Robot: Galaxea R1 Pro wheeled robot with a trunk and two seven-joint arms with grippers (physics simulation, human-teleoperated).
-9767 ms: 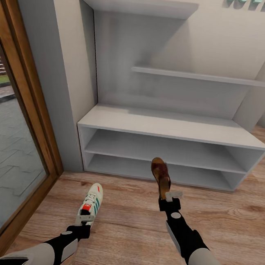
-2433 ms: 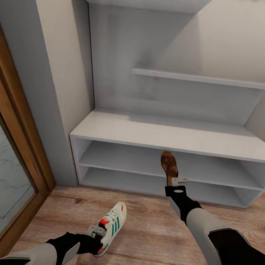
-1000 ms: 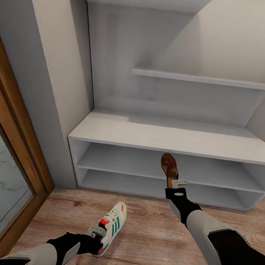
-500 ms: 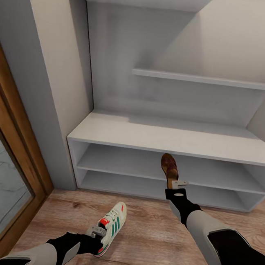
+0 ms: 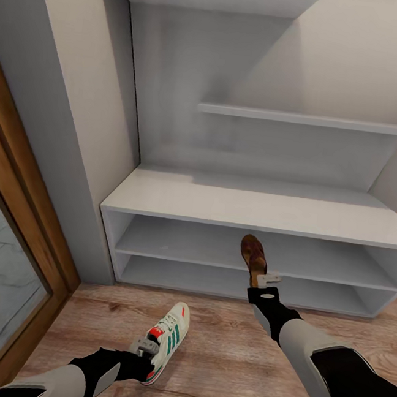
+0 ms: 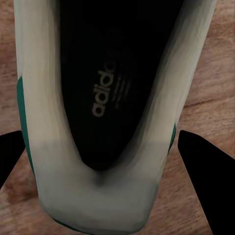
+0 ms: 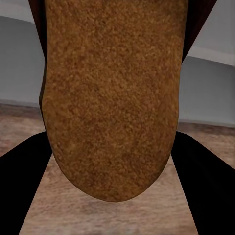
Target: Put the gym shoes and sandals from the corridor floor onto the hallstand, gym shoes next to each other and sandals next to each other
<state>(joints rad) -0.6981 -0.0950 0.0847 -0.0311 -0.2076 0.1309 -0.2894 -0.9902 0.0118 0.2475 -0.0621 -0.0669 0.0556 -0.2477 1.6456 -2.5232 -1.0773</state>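
Hallstand on wood-plank corridor floor

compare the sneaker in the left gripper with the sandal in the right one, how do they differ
The gym shoe is white with teal stripes and red accents; the sandal is plain brown and slimmer. The gym shoe hangs low over the corridor floor; the sandal is raised in front of the hallstand, level with its shelf openings. Both are gripped at the heel end, by the left gripper and the right gripper.
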